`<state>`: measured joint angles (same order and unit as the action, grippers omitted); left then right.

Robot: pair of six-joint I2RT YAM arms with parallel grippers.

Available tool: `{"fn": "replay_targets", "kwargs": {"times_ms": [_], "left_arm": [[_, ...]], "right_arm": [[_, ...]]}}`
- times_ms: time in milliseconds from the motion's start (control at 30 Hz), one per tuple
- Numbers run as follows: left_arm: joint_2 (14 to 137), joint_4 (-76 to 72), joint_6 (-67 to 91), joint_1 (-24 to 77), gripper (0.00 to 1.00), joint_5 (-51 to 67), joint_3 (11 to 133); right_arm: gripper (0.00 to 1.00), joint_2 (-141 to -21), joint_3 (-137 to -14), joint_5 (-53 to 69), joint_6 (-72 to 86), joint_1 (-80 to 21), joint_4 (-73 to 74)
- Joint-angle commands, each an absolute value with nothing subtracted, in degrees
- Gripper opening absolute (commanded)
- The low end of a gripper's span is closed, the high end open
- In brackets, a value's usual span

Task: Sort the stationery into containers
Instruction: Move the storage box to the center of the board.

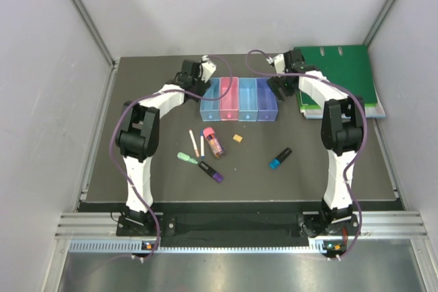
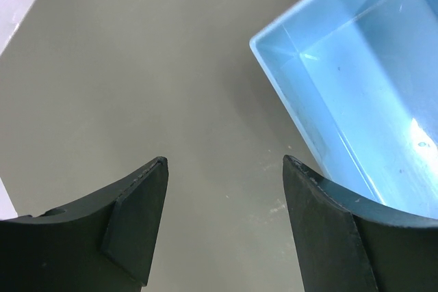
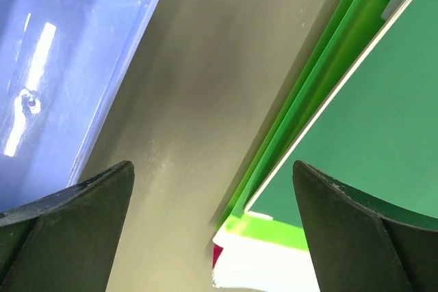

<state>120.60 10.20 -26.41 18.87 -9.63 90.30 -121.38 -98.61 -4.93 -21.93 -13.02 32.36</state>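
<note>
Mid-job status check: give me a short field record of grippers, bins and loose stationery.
left gripper: open, empty, beside the light blue bin
right gripper: open, empty, between the violet-blue bin and the green binder
bins: four in a row, with pink bin and blue bin in the middle; nothing seen inside
loose stationery: white pens, pink-capped clear tube, tan eraser, mint marker, purple-ended marker, blue-ended marker
sorted so far: nothing

No text, label, brand or number is legible in any view. The stationery, e.g. the blue-ended black marker (image 1: 279, 158), is too small to read from overhead.
</note>
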Motion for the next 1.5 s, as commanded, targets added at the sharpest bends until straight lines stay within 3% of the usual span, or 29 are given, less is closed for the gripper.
{"fn": "replay_targets", "kwargs": {"times_ms": [0,900,1100,1467], "left_arm": [[117.43,11.42,-25.22,22.15,0.73,-4.04,87.20],[109.25,14.06,-22.33,25.40,0.73,-0.79,79.81],[108.63,12.92,-21.53,24.79,0.73,-4.83,79.28],[112.94,12.30,-21.36,18.64,0.74,-10.81,88.76]], "right_arm": [[1.00,-116.55,-96.60,-3.34,-21.97,-14.50,31.20],[1.00,-113.64,-91.23,-2.81,-22.32,-17.40,29.97],[1.00,-112.59,-90.88,-3.60,-22.24,-17.31,29.80],[1.00,-107.68,-91.58,-7.73,-20.83,-16.00,29.27]]}}
